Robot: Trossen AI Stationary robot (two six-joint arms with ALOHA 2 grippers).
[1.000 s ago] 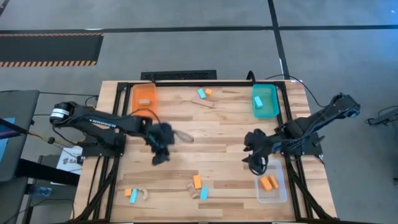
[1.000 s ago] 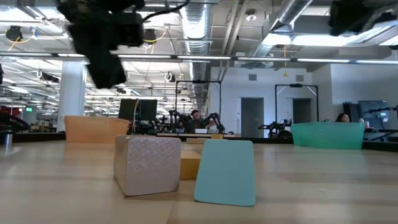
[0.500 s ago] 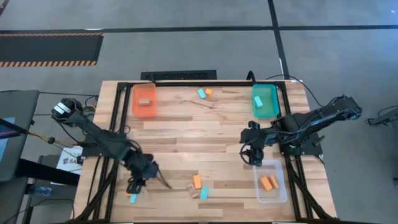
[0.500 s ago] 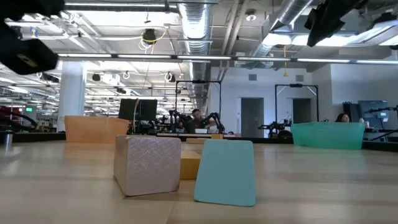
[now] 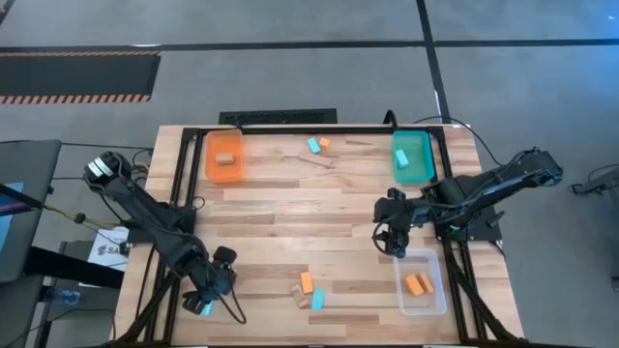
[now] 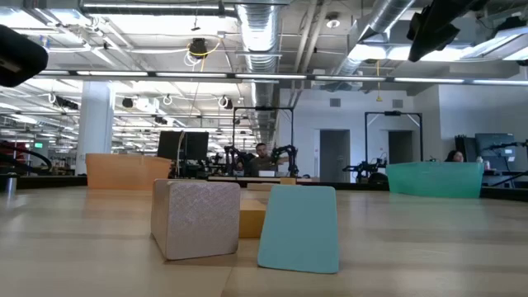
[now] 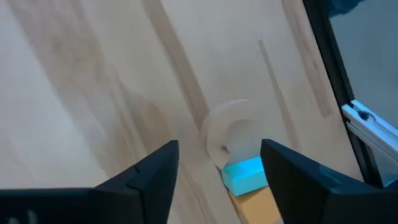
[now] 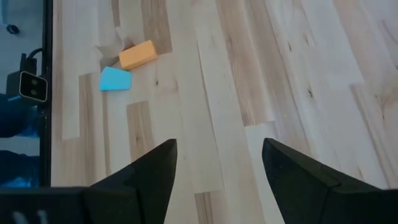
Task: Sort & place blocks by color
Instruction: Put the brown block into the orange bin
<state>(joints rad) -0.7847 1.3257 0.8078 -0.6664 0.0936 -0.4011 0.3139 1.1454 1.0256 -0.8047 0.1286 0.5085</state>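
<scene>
Nearer the corner blocks (image 7: 245, 175), left pincer (image 7: 217, 168).

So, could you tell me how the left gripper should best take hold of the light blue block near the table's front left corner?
Probably from straight above, closing the open left gripper across the blue block's short sides. It lies flat, pressed against an orange block and a pale wooden ring, so its long sides are crowded.
</scene>
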